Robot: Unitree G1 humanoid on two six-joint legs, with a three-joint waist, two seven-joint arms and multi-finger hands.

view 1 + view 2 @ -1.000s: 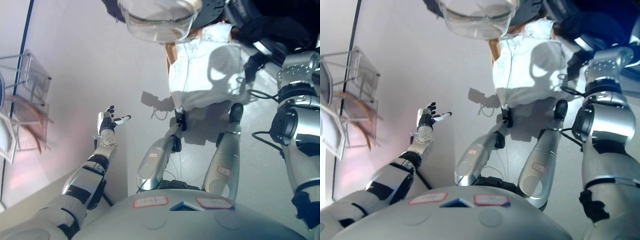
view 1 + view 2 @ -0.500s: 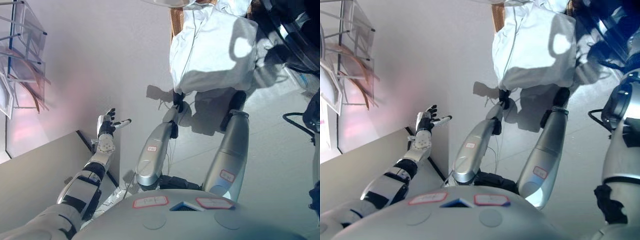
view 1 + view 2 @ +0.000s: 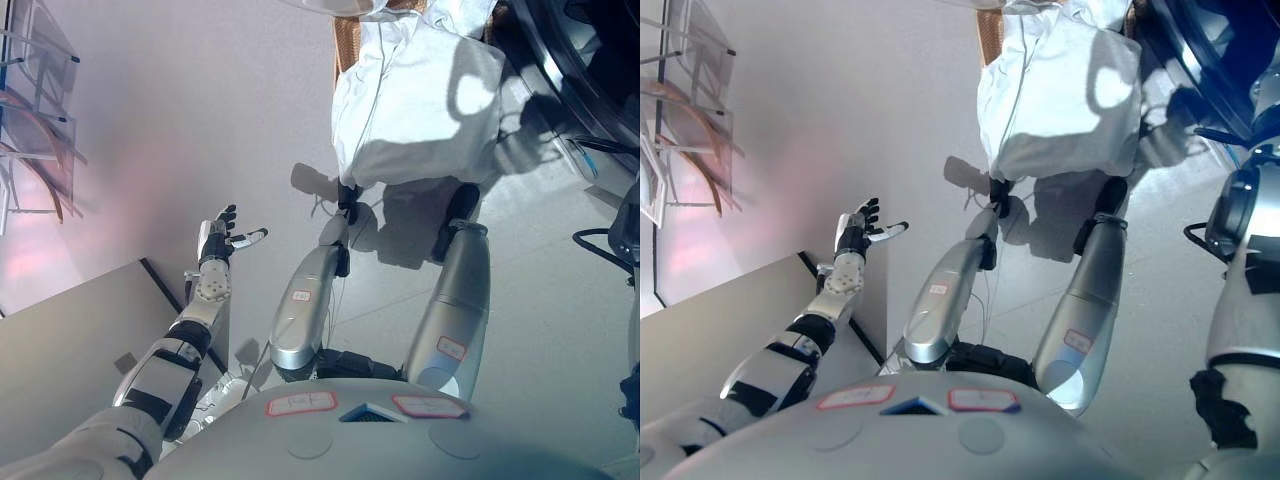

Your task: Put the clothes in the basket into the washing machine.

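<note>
At far left a clear rack (image 3: 35,110) stands against the wall. The left hand (image 3: 218,240) stays raised off to the side, fingers spread and holding nothing. Right of it, the white garment (image 3: 415,100) hangs over the brown basket (image 3: 347,45), whose edge alone shows. Since a second ago the view has tipped downward, so the washer door has slid almost out of frame. The dark washing machine (image 3: 575,60) is cut off at right. The right hand is out of view, and loading looks unstarted.
</note>
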